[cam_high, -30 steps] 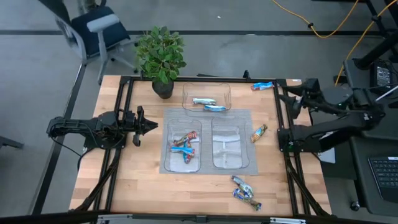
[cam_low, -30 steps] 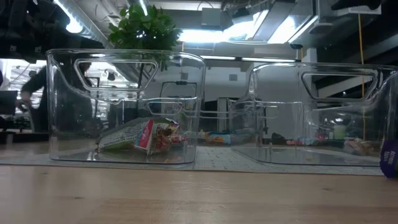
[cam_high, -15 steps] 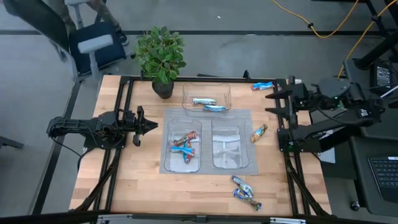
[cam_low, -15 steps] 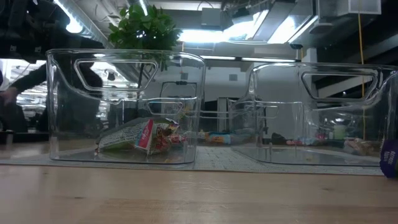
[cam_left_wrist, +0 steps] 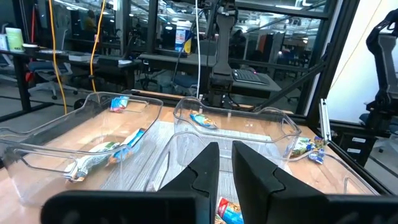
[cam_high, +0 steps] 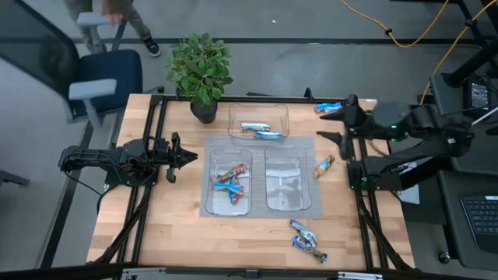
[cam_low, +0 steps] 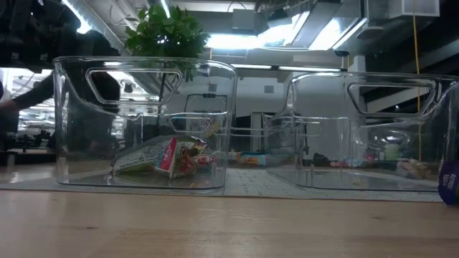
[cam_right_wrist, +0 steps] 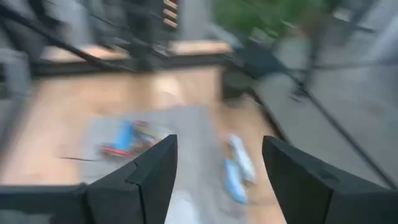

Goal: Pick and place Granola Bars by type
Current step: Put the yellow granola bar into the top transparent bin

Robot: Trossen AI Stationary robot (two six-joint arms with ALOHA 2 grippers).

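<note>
Granola bars lie in several spots. Blue-and-red ones are in the left clear tray, and pale silvery ones in the far tray. One bright blue bar lies by the far right corner and a tan-orange bar lies right of the trays. Dark crinkly bars lie near the near edge. My right gripper hovers open over the table's far right part, between the bright blue bar and the tan one; its fingers are partly spread. My left gripper waits shut, left of the trays.
Two clear trays stand on a grey mat, a third beyond it; the right tray shows no bars. A potted plant stands at the far edge. Black frame rails run along both sides. An office chair and a person show beyond the far left corner.
My right arm has swung from the table's right edge toward the left, out over the far right part of the table, bringing its gripper close to the bright blue and tan bars. The bars and trays have stayed put.
</note>
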